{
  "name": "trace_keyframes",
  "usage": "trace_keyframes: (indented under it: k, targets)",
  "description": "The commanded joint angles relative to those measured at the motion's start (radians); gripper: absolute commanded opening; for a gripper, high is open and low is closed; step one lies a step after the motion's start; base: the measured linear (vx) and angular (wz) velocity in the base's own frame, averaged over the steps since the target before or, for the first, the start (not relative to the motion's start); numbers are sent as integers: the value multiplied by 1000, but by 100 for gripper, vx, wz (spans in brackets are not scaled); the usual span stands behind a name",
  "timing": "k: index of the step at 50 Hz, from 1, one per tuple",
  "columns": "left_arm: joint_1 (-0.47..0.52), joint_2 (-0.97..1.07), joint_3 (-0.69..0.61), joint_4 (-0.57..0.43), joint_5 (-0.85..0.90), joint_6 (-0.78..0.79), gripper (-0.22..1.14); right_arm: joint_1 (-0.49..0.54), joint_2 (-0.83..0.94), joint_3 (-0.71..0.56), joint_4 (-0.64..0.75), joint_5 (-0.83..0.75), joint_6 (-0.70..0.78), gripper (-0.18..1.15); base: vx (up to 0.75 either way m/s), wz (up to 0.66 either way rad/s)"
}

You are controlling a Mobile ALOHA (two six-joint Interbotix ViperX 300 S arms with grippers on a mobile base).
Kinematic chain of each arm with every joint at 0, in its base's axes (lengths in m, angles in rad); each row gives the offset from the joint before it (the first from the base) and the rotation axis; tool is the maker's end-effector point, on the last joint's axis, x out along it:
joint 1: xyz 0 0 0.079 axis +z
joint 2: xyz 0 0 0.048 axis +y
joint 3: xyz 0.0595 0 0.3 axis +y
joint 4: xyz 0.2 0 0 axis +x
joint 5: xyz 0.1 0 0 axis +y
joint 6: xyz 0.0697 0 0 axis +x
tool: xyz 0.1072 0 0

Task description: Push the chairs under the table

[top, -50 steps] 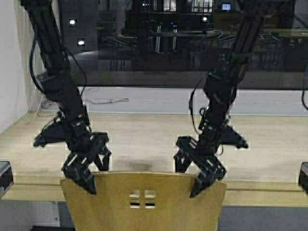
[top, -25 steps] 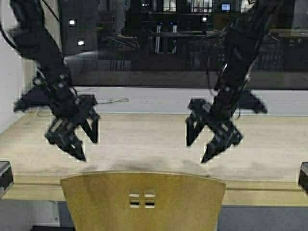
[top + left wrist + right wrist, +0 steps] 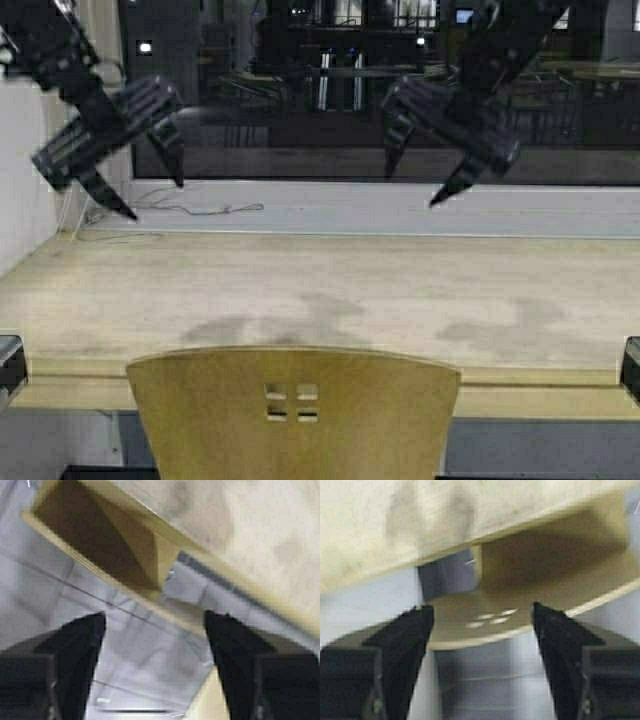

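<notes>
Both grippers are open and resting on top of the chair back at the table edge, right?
Not quite. Both are open, but the left gripper and right gripper hang high above the table, clear of the chair back, as the high view shows.

We note the high view looks forward and down from behind the arms, taking in the table point(image 3: 330, 290) across its width, the chair point(image 3: 295, 410) back at the near edge, and a dark window beyond. The left wrist view looks down between the left gripper point(image 3: 155, 630) fingers from above, onto the table point(image 3: 260, 535) edge, the chair point(image 3: 100, 540) and floor. The right wrist view looks down likewise past the right gripper point(image 3: 482, 625) at the table point(image 3: 420, 520) and chair point(image 3: 530, 605). All three views share the table's front edge and the chair
</notes>
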Motion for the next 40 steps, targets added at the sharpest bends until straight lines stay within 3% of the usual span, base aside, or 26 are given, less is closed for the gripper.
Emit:
trace_keyframes:
  k: [1,13,18,40]
  targets:
    - [3,-140,26,112,20,137,93,3,-137,57,-160,-37,-52,93,-11,-4]
    - [9,-273,71,291,15,308,93,-17,-258,123,-417,-106,-72,93,-13,-3]
    - [9,-273,72,311,11,310,93,-20,-238,121,-489,-121,-71,93,-12,0]
    - [9,-268,86,319,87,316,93,-20,-265,126,-494,-115,-63,93,-13,20]
